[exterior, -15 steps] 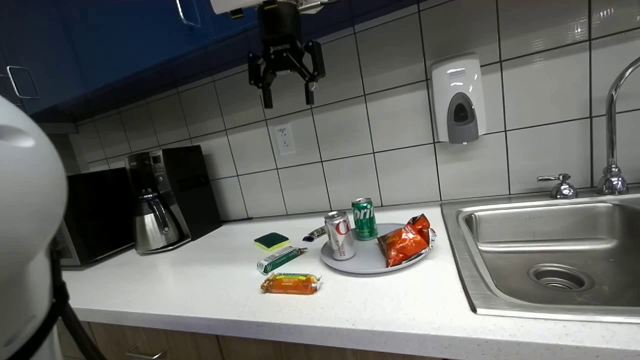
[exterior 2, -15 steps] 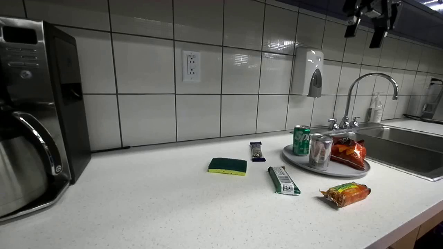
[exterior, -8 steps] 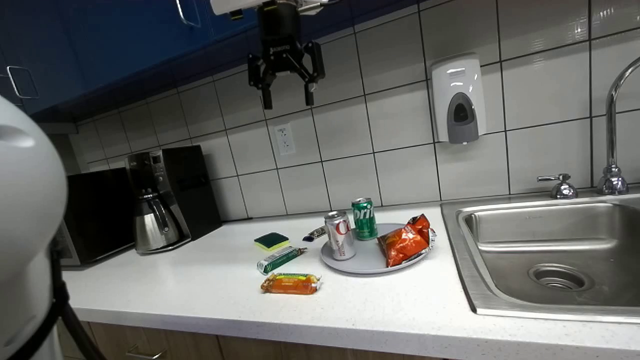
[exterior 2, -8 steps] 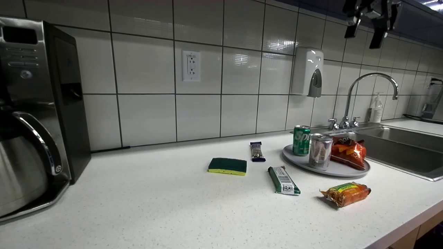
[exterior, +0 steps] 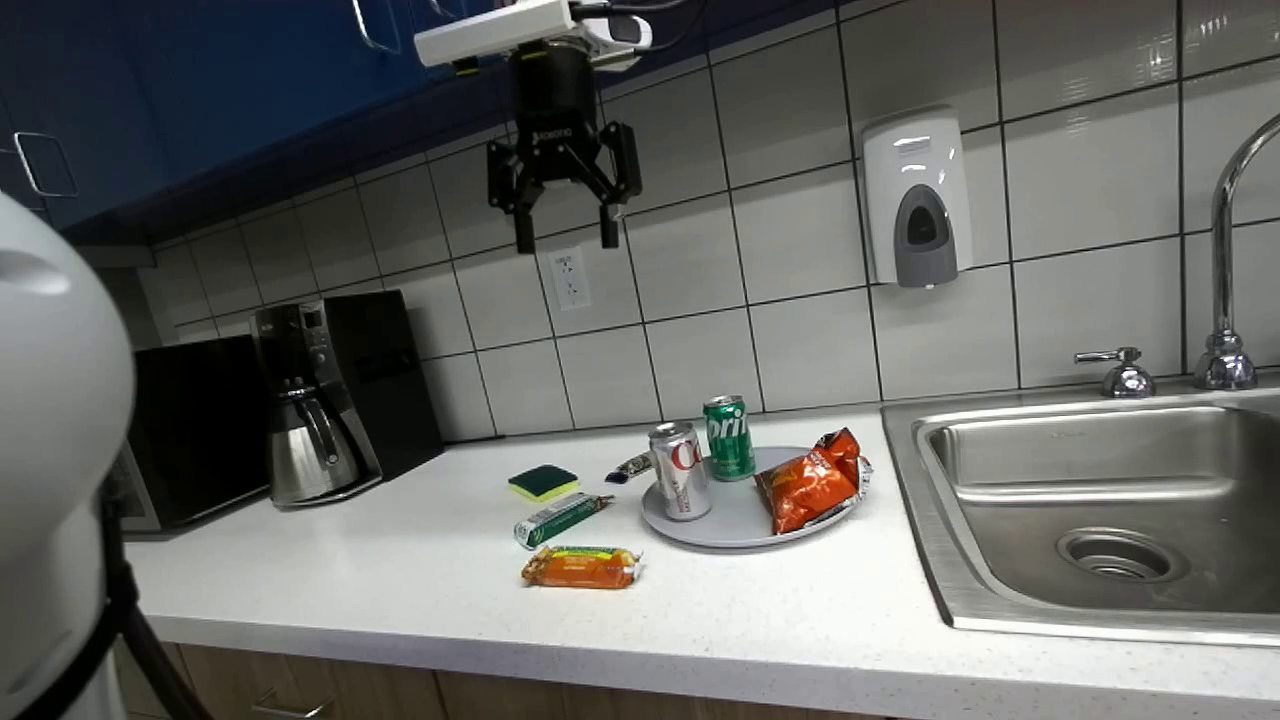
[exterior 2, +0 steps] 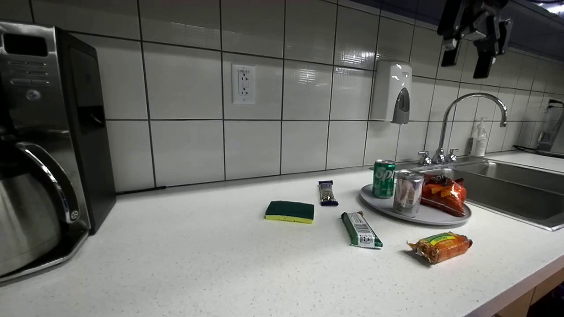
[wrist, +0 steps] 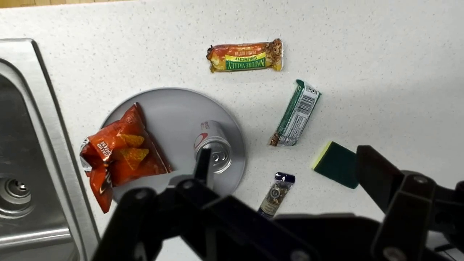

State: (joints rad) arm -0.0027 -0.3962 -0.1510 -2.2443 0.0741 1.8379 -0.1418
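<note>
While our tool [exterior: 567, 246] hangs spread high above the table [exterior: 370, 570], we see a sponge [wrist: 337, 165], a dark snack bar [wrist: 274, 195] and a green snack bar [wrist: 297, 115] below. Near them lie an orange snack bar [wrist: 244, 57] and a plate [wrist: 174, 105] bearing a silver can [exterior 2: 407, 193], a green can [exterior 2: 384, 178] and a chip bag [wrist: 127, 152].

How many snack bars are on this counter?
3: the orange bar, nearest the front of the counter; the green bar, between it and the sponge; the blue-ended bar, nearest the wall. In an exterior view the silver can partly hides the last.
</note>
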